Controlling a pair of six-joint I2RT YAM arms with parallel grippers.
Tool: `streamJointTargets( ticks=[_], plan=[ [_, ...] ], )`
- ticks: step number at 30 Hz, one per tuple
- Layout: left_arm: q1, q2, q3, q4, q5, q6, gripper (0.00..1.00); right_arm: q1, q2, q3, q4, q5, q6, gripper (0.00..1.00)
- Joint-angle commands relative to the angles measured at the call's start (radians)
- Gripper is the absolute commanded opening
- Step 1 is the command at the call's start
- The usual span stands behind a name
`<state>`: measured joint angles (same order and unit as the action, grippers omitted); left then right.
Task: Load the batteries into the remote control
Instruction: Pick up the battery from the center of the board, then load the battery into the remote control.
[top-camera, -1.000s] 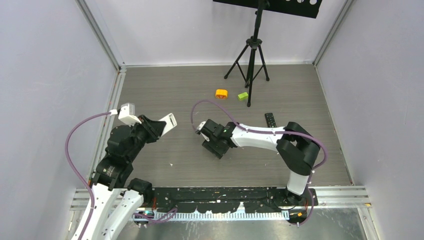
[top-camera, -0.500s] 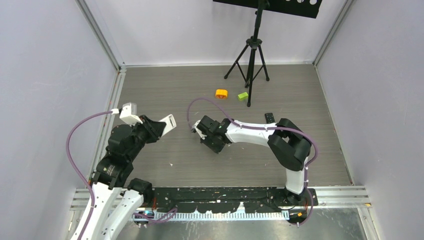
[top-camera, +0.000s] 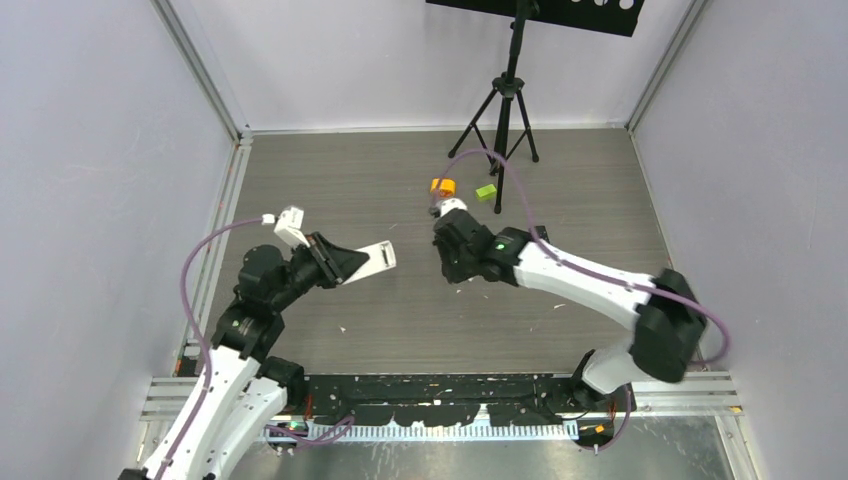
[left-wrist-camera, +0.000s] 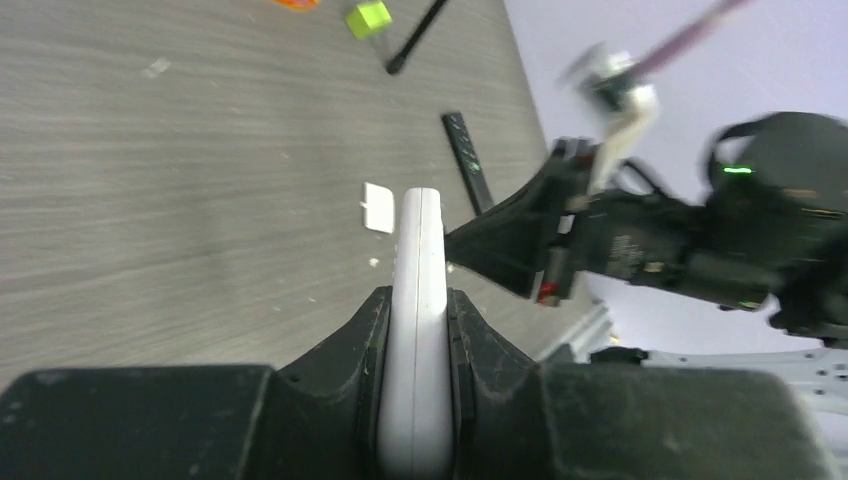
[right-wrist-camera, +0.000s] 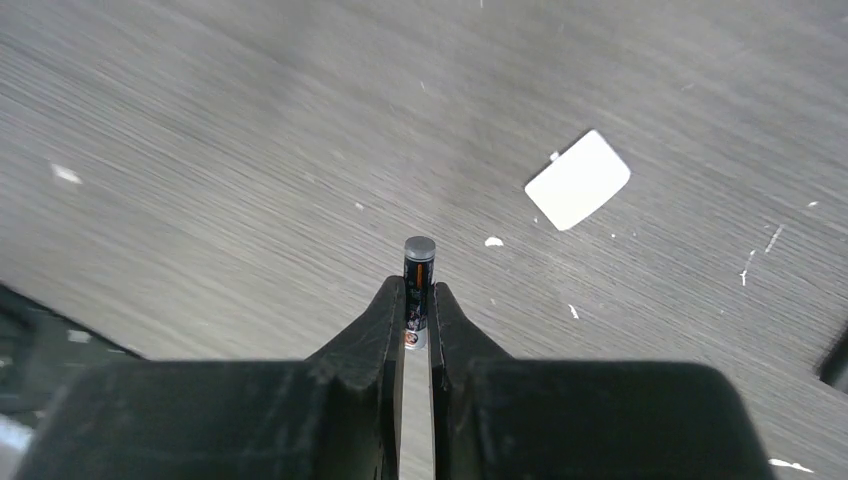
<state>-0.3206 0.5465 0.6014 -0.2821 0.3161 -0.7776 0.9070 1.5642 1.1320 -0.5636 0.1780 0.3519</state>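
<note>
The white remote control (left-wrist-camera: 420, 240) is clamped edge-on in my left gripper (left-wrist-camera: 418, 300), held above the table; from above, the remote control (top-camera: 375, 257) sticks out to the right of the left gripper (top-camera: 340, 262). My right gripper (right-wrist-camera: 418, 300) is shut on a dark battery (right-wrist-camera: 419, 272) with an orange stripe, which stands out past the fingertips over the floor. In the top view the right gripper (top-camera: 442, 255) hangs just right of the remote's tip, a short gap apart. The other batteries are out of view.
A small white cover plate (right-wrist-camera: 578, 180) lies on the table below the right gripper. A black remote (left-wrist-camera: 468, 160) lies further right. An orange round block (top-camera: 443, 186), a lime block (top-camera: 485, 192) and a tripod (top-camera: 505, 100) stand at the back.
The right gripper went from open to shut on the battery, then rose and swung back. The left arm carried the white remote rightward toward the centre.
</note>
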Motion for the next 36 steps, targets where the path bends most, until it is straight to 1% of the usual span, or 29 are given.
streamJointTargets(
  ticks=[1,3,6,8,11,13,17,26,33,36],
  plan=[
    [-0.002,0.104,-0.065,0.311,0.194,-0.173,0.0,-0.011,-0.216,-0.009,0.001,0.072,0.213,0.12],
    [-0.002,0.175,-0.098,0.447,0.248,-0.241,0.0,-0.014,-0.283,-0.006,-0.005,0.042,0.249,0.13],
    [-0.002,0.291,-0.112,0.56,0.308,-0.313,0.0,-0.016,-0.32,0.023,-0.026,-0.029,0.307,0.13],
    [-0.002,0.358,-0.114,0.611,0.338,-0.355,0.0,-0.016,-0.314,0.05,-0.041,-0.068,0.342,0.13],
    [-0.002,0.437,-0.138,0.733,0.368,-0.424,0.0,-0.014,-0.286,0.086,-0.057,-0.131,0.385,0.13],
    [-0.002,0.479,-0.149,0.791,0.392,-0.458,0.0,-0.014,-0.266,0.098,-0.054,-0.139,0.406,0.13],
    [-0.002,0.521,-0.157,0.824,0.417,-0.479,0.0,-0.015,-0.22,0.133,-0.062,-0.133,0.407,0.14],
    [-0.002,0.507,-0.147,0.801,0.409,-0.462,0.0,-0.016,-0.141,0.195,-0.083,-0.091,0.357,0.17],
    [-0.002,0.505,-0.151,0.8,0.413,-0.477,0.0,-0.016,-0.109,0.232,-0.124,-0.063,0.329,0.22],
    [-0.002,0.505,-0.149,0.799,0.414,-0.48,0.0,-0.016,-0.103,0.236,-0.13,-0.069,0.328,0.29]
  ],
)
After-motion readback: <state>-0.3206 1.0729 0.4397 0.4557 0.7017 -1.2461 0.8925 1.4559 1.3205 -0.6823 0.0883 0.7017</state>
